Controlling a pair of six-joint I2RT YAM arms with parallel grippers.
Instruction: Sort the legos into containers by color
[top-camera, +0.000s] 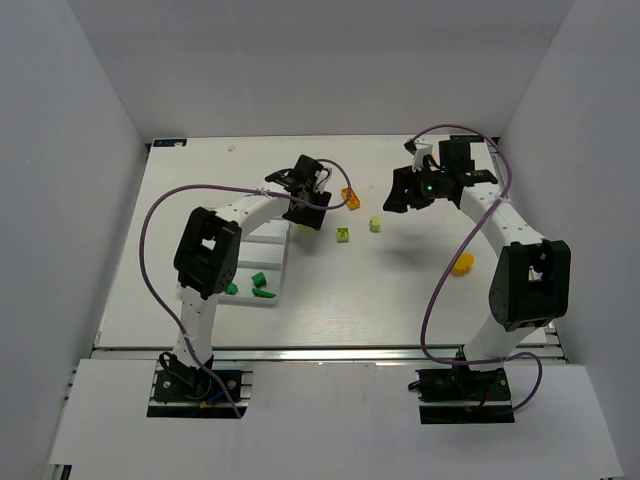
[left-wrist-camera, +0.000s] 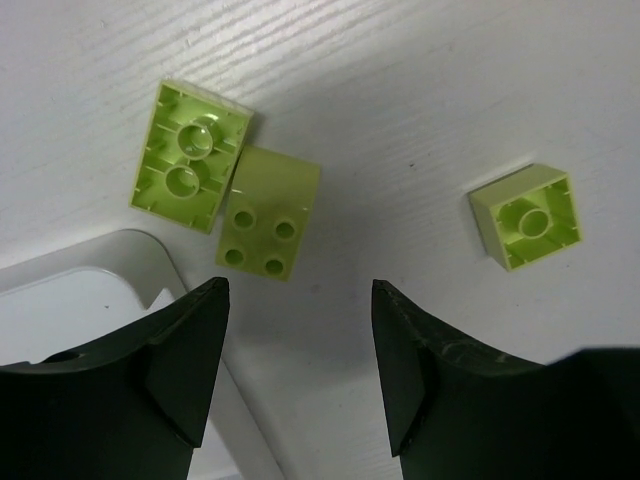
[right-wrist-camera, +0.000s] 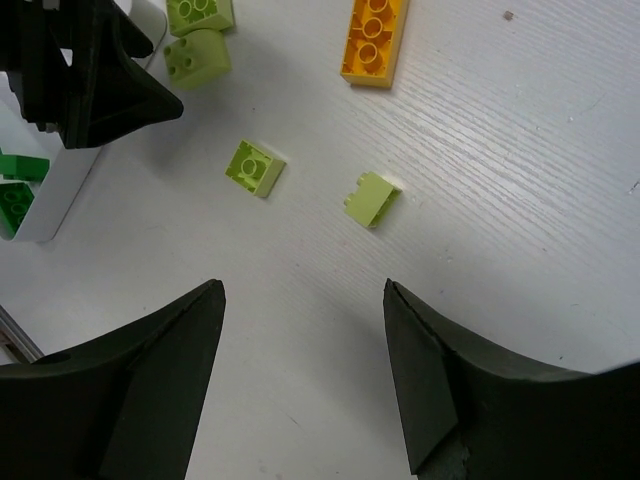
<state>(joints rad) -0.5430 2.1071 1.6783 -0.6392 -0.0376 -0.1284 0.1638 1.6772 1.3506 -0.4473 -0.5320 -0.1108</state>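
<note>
The white tray (top-camera: 281, 262) lies at the left, partly under my left arm, with three dark green bricks (top-camera: 258, 280) in it. My left gripper (top-camera: 301, 212) is open and empty, hovering at the tray's far right corner (left-wrist-camera: 90, 290). Just beyond its jaws lie two touching lime bricks (left-wrist-camera: 268, 212), one of them upside down (left-wrist-camera: 190, 158). A third lime brick (left-wrist-camera: 525, 216) lies to the right. My right gripper (top-camera: 395, 200) is open and empty above bare table (right-wrist-camera: 303, 300). Ahead of it lie two lime bricks (right-wrist-camera: 255, 167) (right-wrist-camera: 372, 198) and a long orange brick (right-wrist-camera: 375, 40).
A rounded yellow piece (top-camera: 462, 265) lies on the table beside my right arm. In the right wrist view the black left gripper (right-wrist-camera: 90, 70) sits over the tray's edge (right-wrist-camera: 60, 190). White walls close in the table on three sides.
</note>
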